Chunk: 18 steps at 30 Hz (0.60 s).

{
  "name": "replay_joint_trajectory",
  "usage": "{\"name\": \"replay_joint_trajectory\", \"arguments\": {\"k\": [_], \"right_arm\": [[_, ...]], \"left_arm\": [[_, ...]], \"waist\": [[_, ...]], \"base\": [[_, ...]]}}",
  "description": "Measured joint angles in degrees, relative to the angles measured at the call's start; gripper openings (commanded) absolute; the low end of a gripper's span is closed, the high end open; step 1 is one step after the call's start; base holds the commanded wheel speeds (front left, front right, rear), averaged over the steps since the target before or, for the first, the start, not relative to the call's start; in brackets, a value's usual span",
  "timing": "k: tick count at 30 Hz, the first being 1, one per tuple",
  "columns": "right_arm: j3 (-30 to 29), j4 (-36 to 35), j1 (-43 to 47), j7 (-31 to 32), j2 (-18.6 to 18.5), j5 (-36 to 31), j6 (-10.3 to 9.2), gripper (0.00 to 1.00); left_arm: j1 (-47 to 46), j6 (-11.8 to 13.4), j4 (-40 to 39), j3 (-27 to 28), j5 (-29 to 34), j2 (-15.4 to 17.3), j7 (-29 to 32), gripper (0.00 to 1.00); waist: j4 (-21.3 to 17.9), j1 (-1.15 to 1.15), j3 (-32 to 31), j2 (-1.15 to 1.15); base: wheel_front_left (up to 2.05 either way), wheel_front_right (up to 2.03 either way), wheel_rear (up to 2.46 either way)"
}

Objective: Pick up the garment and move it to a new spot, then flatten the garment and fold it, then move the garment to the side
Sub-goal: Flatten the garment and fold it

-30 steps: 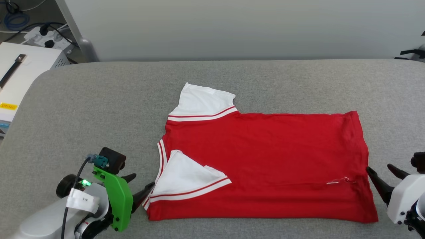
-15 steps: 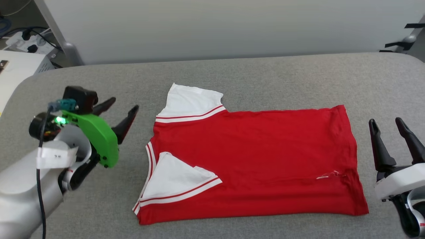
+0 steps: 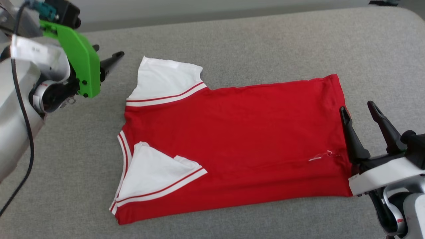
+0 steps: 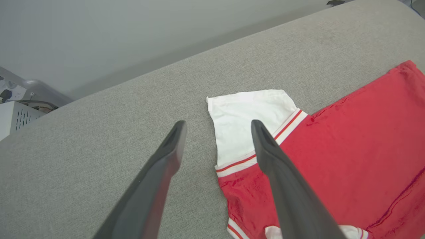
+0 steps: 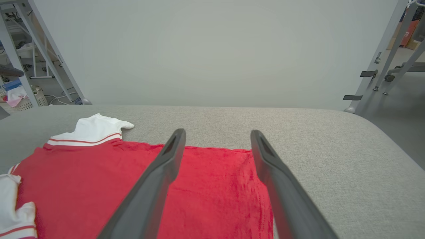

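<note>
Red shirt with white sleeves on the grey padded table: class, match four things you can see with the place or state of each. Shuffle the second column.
Things
A. far white short sleeve
B. near white short sleeve
C. left gripper
D. right gripper

Places or states
1. fingers apart, at the red jersey shirt hem
2. folded in over the red body
3. lying flat on the grey padded table
4. fingers apart, beside the far sleeve

Pairs: A-3, B-2, C-4, D-1

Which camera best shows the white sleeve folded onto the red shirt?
The head view: the folded sleeve lies whole and unobstructed on the red shirt. The left wrist view catches a scrap at its bottom edge; the right wrist view shows part at its left edge.
</note>
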Motion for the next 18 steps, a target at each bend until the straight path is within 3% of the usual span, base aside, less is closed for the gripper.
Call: {"name": "replay_joint_trajectory", "arguments": {"k": [7, 18], "right_arm": [[2.3, 0.8, -4.3, -2.1, 0.2, -0.2, 0.0, 1.0], [4.8, 3.7, -9.4, -5.0, 0.6, -0.4, 0.0, 1.0]], "left_arm": [[-10.2, 0.2, 6.4, -1.5, -0.9, -3.7, 12.9, 1.0], [-16.9, 0.7, 14.7, -3.5, 0.6, -6.5, 20.0, 1.0]], "waist": [[-2.0, 0.0, 6.9, 0.0], [-5.2, 0.01, 16.2, 0.0]], "base": [[0.0, 0.0, 0.0], [0.0, 0.0, 0.0]]}}
